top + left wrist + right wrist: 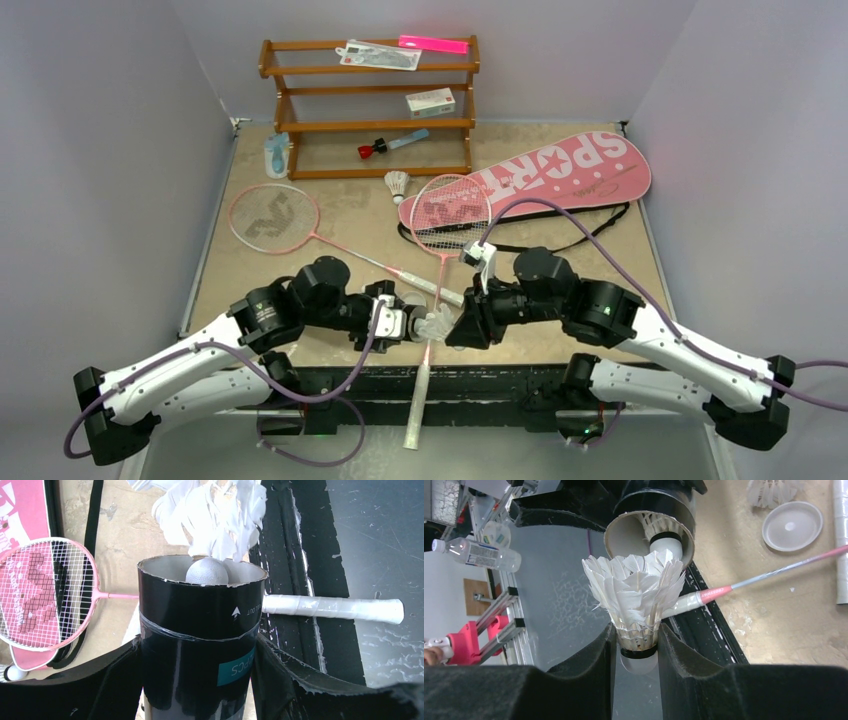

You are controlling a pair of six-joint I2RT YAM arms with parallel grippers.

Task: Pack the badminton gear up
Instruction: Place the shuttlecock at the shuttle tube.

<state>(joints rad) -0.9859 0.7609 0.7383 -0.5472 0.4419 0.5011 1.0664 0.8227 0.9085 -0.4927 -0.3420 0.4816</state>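
Black tube lengthwise left-right, mouth toward shuttlecock (feathers first)

- black tube: lower end cut off at btm edge; label only part readable
- shuttlecock: cork end cropped at top edge
- racket: head clipped at L edge

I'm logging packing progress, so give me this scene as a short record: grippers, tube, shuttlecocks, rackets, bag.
left gripper: shut on tube
right gripper: shut on held shuttlecock, feathers toward the tube's mouth
tube: open, inner shuttlecock inside
lid: on table
loose shuttlecock: on table by rack
left racket: on table
right racket: head on bag
bag: flat, far right
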